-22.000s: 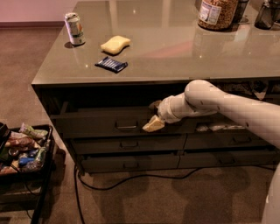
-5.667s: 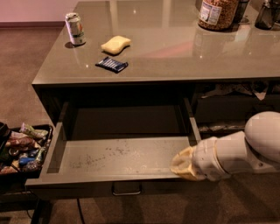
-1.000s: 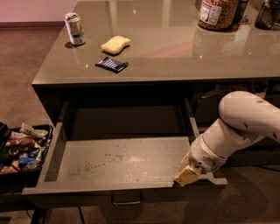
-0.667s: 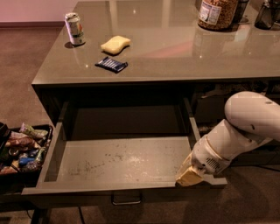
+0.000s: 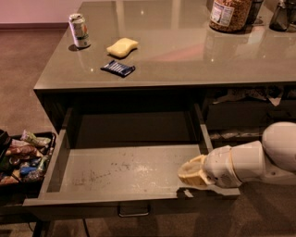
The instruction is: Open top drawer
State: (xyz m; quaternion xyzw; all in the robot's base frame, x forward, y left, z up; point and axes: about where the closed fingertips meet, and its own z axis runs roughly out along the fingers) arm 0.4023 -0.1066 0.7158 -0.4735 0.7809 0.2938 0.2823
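The top drawer (image 5: 125, 173) is pulled far out of the dark grey-green cabinet. Its speckled grey floor is bare and its small loop handle (image 5: 133, 209) shows at the centre of the front edge. My gripper (image 5: 190, 173) is at the end of the white arm, at the drawer's front right corner, over the right rim. It holds nothing that I can see.
On the counter top (image 5: 185, 51) stand a soda can (image 5: 79, 30), a yellow sponge (image 5: 122, 47), a dark blue snack packet (image 5: 118, 68) and a jar (image 5: 229, 14). A bin of snack packets (image 5: 21, 155) stands on the floor at the left. More drawers (image 5: 245, 115) are at the right.
The arm has risen a little, so the gripper now lies over the drawer's front right corner. The drawer stays open.
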